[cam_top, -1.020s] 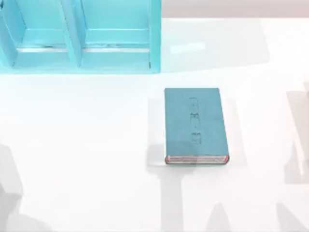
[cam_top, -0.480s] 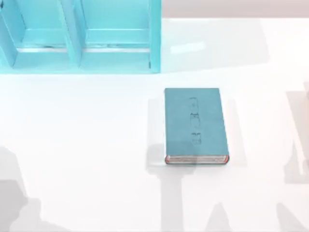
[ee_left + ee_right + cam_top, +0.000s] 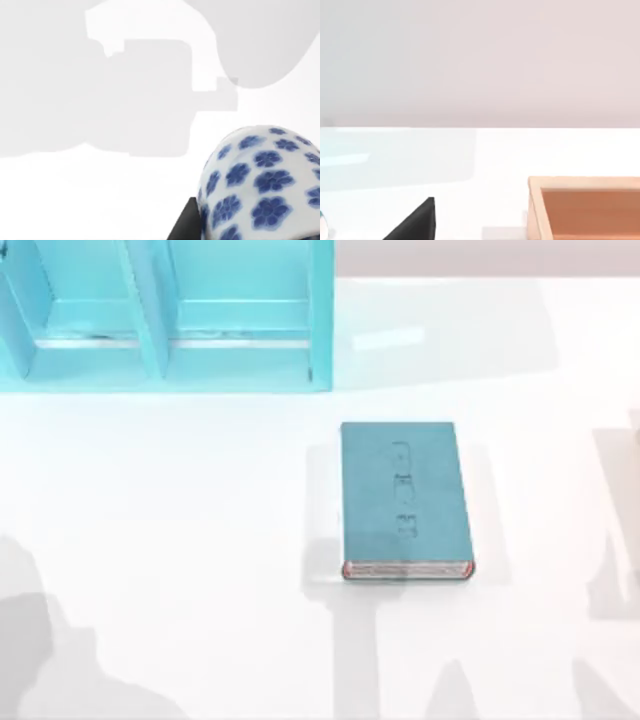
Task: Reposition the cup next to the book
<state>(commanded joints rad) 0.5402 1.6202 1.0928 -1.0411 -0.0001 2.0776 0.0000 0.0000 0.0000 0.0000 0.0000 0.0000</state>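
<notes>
1. The white counter lies bright under soft grey arm shadows, with a light-blue shelf unit at its far left corner.

2. The cup, white with blue flowers, sits close against the left wrist camera with a dark finger of the left pincer pressed to its side. The white surface behind it looks well clear, so the cup appears to be held up off the counter, though the pincer's second finger is hidden and the hold is a judgement.

3. The book lies flat just right of the counter's middle, spine side away, pale page edges facing the near side. It has not shifted over the last second.

4. What has changed is the shadow at the near left corner of the top view: it has grown and spread inward toward the middle. That suggests the left arm is carrying the cup toward the book.

5. For the task, the pick-up seems done and the carry is under way; setting the cup down upright beside the book is still to come.

6. The right arm is parked; its wrist view has a dark finger and a wooden box nearby. Whether the right pincer is wide or narrow cannot be told.
</notes>
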